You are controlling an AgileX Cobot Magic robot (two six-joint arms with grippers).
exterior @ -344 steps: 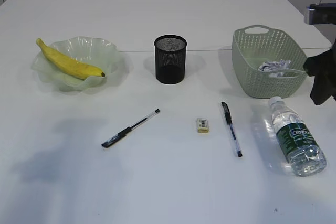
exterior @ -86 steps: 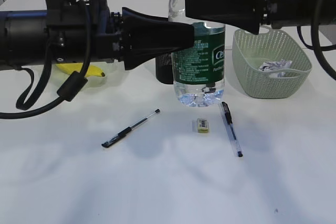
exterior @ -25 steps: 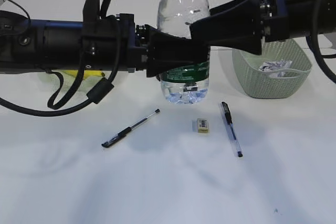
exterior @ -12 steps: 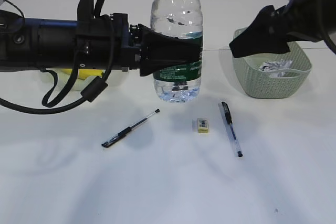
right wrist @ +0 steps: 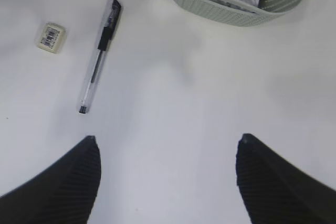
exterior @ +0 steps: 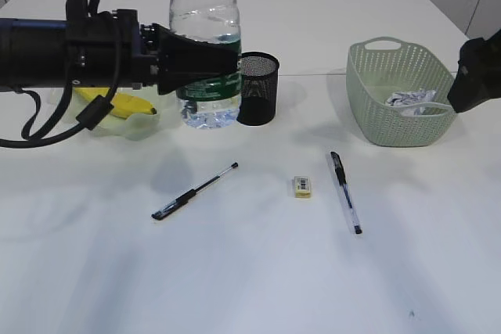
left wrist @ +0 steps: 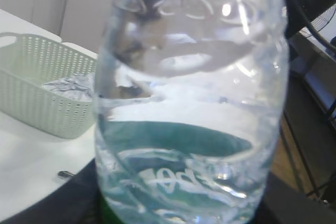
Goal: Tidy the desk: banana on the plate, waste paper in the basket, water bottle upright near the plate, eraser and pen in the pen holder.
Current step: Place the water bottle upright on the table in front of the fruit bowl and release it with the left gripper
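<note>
- Left gripper (exterior: 223,59) is clamping the water bottle (exterior: 207,44) around its green label, holding it upright; the base is up off the table (exterior: 258,271) in the exterior view.
- Up close in the left wrist view, the bottle (left wrist: 191,103) is filling nearly the whole shot, with the dark jaws showing at 6 o'clock under it.
- Right gripper (right wrist: 167,153) is hanging wide apart with nothing between its fingers (right wrist: 60,182), just bare table below; in the exterior view only a dark chunk of that arm is poking in at 3 o'clock.
- Banana (exterior: 117,103) is lying on the plate (exterior: 145,124) at about 9 o'clock, partly hidden behind the left arm, below the lifted bottle's height.
- Pen holder (exterior: 257,87) is standing behind the lifted bottle on its 3 o'clock side, only overlapping it in the view.
- Basket (exterior: 368,76) is sitting toward 2 o'clock with the crumpled waste paper (exterior: 409,99) already inside.
- Eraser (exterior: 302,186) is lying near the middle of the table, with one pen (exterior: 345,192) just off at its 3 o'clock and the other pen (exterior: 194,192) well apart at its 9 o'clock, both flat on the table.
- Right wrist view is catching the same eraser (right wrist: 52,36), the pen (right wrist: 98,56) beside it, and the basket (right wrist: 210,3) up at 12 o'clock.
</note>
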